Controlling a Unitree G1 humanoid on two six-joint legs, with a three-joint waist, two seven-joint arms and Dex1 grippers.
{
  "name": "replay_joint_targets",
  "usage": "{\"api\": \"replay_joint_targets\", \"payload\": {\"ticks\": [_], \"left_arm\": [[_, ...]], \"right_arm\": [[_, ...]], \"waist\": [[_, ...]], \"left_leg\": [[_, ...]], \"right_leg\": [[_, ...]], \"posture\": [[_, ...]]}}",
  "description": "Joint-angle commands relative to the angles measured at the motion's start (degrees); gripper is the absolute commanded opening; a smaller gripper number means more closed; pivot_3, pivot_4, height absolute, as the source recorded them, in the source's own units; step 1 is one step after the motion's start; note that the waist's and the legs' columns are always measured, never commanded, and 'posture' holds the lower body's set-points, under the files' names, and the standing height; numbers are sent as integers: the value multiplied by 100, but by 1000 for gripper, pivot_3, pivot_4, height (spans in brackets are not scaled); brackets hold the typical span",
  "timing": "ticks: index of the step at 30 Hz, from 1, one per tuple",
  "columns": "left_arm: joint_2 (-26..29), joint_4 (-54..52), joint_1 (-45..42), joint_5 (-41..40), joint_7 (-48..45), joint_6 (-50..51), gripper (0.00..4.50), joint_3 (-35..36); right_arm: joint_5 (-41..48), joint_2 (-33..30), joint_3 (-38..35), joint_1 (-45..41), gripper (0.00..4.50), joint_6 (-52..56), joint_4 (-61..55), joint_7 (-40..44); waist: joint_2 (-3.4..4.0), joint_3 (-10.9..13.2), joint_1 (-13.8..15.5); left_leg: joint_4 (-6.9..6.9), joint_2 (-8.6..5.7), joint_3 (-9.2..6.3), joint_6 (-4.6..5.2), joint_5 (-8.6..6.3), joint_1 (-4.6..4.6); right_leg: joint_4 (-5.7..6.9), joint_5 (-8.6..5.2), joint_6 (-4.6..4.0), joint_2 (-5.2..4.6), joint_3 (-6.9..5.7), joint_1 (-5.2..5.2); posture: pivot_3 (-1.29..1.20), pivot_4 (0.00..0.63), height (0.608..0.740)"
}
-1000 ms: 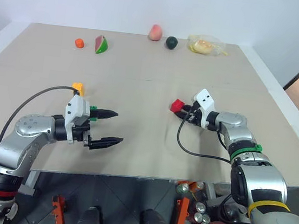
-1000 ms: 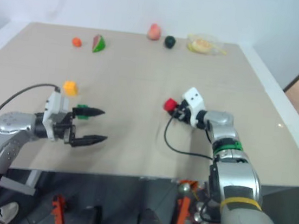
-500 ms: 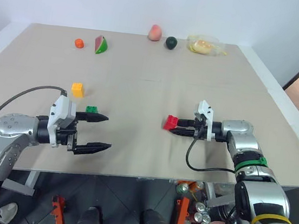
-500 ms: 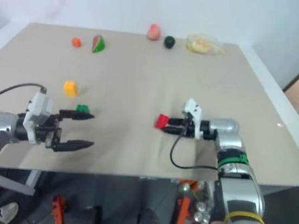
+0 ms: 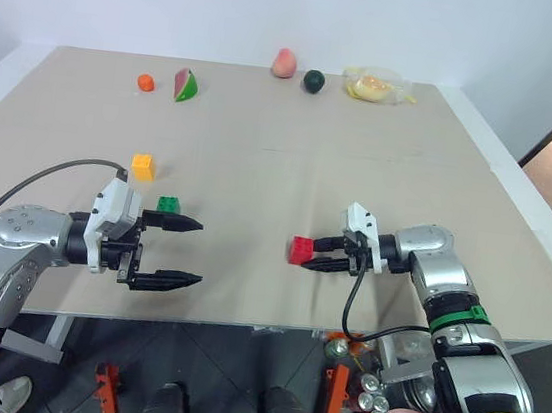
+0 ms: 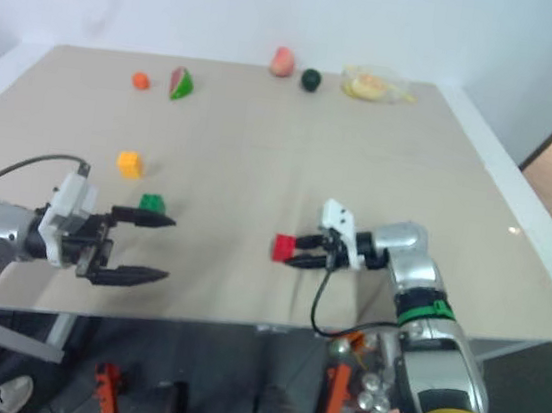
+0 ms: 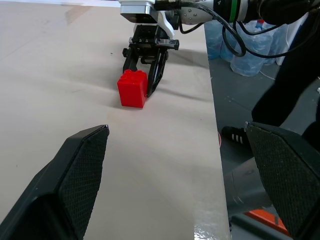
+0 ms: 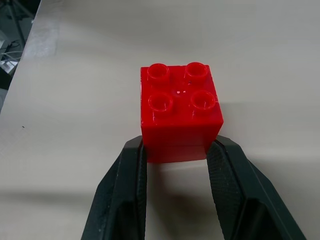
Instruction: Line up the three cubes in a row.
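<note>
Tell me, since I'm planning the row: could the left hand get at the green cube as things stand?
Probably yes. The left hand is open and holds nothing, and the green cube lies on bare table right beside its upper finger. The yellow cube sits apart, farther back.

bare table [image 5: 259, 184] lies open between green cube [image 5: 168, 204] and red cube [image 5: 301, 250].

Head stereo pair: high, facing forward and down, both covering the whole table [image 5: 281, 167] from slightly offset positions.
Left wrist camera: low over the table, facing across it toward the right tool [image 7: 145, 80], at mid range.
Right wrist camera: close, along its own fingers [image 8: 125, 195] onto the red cube [image 8: 179, 110], shared by all views.
</note>
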Motion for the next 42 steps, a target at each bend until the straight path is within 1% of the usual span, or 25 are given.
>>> {"api": "replay_joint_targets", "payload": {"ticks": [1,8,9,12,13,14,19,22,28,31,35,38,42], "left_arm": [[1,-72,22,-70,23,-103,4500,145],[-7,-17,89,-76,121,-133,4500,252],[-21,20,86,-75,178,-125,4500,282],[-129,72,79,-231,399,12,4500,421],[-165,81,75,-282,466,50,4500,462],[-196,102,71,-328,536,85,4500,512],[-187,296,147,-346,676,76,4500,743],[-39,480,337,-228,605,-44,4500,944],[243,933,658,149,443,-419,4500,1067],[312,1146,798,296,333,-650,4500,1080],[414,1522,865,516,344,-763,4500,1066],[435,1806,865,631,354,-863,4500,1073],[452,2134,802,788,351,-1012,4500,1014]], "right_arm": [[8,-57,77,-39,1162,-76,-132,124],[-144,-37,214,-14,1162,-214,50,-11],[-179,-36,216,-31,2179,-255,129,-82],[-234,-53,212,-65,3072,-347,264,-249],[-232,-65,211,-72,3514,-365,285,-260],[-226,-90,203,-80,3846,-378,293,-271],[-93,-298,81,-131,3846,-259,183,-184],[-15,-609,-59,-240,3846,-239,61,-128],[305,-1034,-464,-578,3846,-84,-148,-222],[676,-1119,-726,-551,3846,256,-672,-157],[1454,-1045,-1044,-264,3846,1276,-1938,-231],[1760,-1013,-1092,54,3846,1751,-2750,-436],[1961,-961,-1062,514,3846,2124,-3575,-794]], "waist": [[0,0,0],[-1,-1,-1],[-1,-1,-2],[-3,-2,-10],[-3,-2,-16],[-3,-2,-20],[-3,-1,-26],[-1,-1,-21],[-1,0,-30],[0,0,-30],[1,1,-23],[1,1,-12],[1,1,-3]], "left_leg": [[0,0,0,0,0,0],[0,0,0,0,0,2],[0,0,0,0,0,4],[0,1,1,0,0,16],[1,1,1,0,0,23],[4,1,1,1,1,29],[14,-2,3,15,18,39],[13,-10,2,17,23,36],[-17,-9,15,11,19,22],[-34,4,13,10,8,22],[-46,5,11,6,0,19],[-46,5,5,0,-5,11],[-34,4,6,-6,-9,3]], "right_leg": [[0,0,0,0,0,0],[0,0,-1,0,0,1],[0,0,-1,0,0,2],[0,1,-3,0,0,13],[0,2,-5,0,0,22],[0,5,-7,0,0,28],[-1,21,-24,-2,1,40],[-1,21,-25,-9,1,41],[-1,1,-22,-14,2,10],[0,-14,-29,-1,0,3],[2,-34,-29,1,0,-1],[2,-42,-21,0,-2,-1],[2,-45,-20,-2,-2,-2]], "posture": [[0,150,740],[0,150,740],[0,150,740],[0,150,740],[0,150,740],[0,150,740],[0,150,740],[0,150,740],[0,150,740],[0,150,740],[0,150,740],[0,150,740],[0,150,740]]}}
